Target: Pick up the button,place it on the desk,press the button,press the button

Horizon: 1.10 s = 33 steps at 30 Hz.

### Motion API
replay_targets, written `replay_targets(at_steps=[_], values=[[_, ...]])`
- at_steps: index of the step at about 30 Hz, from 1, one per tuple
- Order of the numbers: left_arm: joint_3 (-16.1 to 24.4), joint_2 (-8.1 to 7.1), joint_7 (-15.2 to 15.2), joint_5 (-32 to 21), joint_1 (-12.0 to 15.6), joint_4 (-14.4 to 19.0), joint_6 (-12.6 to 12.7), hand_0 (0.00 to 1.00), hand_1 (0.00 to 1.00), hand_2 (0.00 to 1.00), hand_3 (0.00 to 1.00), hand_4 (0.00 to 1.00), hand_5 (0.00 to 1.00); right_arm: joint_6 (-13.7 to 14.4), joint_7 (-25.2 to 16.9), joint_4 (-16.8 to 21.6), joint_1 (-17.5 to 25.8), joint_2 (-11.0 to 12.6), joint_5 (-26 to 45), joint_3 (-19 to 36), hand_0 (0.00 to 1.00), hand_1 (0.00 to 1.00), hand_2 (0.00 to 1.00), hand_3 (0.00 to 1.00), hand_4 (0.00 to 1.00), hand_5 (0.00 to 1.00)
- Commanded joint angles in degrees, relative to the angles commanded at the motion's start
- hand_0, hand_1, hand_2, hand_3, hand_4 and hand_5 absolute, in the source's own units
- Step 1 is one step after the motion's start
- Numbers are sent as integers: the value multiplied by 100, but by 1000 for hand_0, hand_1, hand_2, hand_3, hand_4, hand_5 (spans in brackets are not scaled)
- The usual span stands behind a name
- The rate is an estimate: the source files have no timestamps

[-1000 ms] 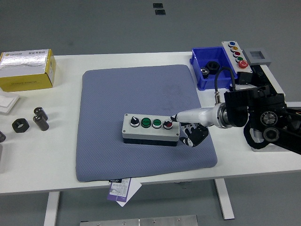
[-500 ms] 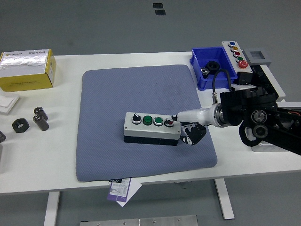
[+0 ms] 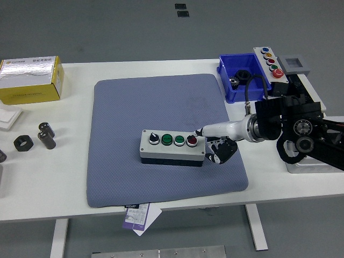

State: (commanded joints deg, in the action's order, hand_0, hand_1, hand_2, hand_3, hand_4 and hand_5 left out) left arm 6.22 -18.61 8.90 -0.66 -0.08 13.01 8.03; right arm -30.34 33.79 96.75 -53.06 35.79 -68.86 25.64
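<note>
Now the grey four-control button box (image 3: 172,148) has slid slightly left on the blue-grey padded mat (image 3: 161,134) since a moment ago. The right hand (image 3: 217,141) has its white forefinger out, tip on the red button (image 3: 192,141) at the box's right end, other fingers curled, grasping nothing. Open mat lies behind and left of the box on the white counter (image 3: 75,177).

Grey button box (image 3: 172,147), blue-grey mat (image 3: 161,107)

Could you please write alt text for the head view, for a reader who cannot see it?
The robot's right hand points one white finger at the red button of a grey button box lying on a blue-grey mat on a white table.
</note>
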Motion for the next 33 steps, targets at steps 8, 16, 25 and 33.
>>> replay_targets(at_steps=[8,16,25,33], values=[[6,-4,-3,7,-8,2,-6,627,512,503,639,717,167,-27,4,-282,43,-67,37,-113,113,233,219,989,347,2],[33,-4,-4,40,-9,5,-4,627,512,503,638,716,167,-12,-11,-322,69,-123,26,-229,113,231,216,986,352,2],[10,-2,-1,19,6,0,1,628,511,503,638,716,166,201,-425,-65,267,219,364,633,113,232,217,983,361,2],[48,17,-3,50,6,-1,3,628,511,502,637,715,166,1245,-1301,-180,1043,247,209,1509,121,267,233,964,371,2]])
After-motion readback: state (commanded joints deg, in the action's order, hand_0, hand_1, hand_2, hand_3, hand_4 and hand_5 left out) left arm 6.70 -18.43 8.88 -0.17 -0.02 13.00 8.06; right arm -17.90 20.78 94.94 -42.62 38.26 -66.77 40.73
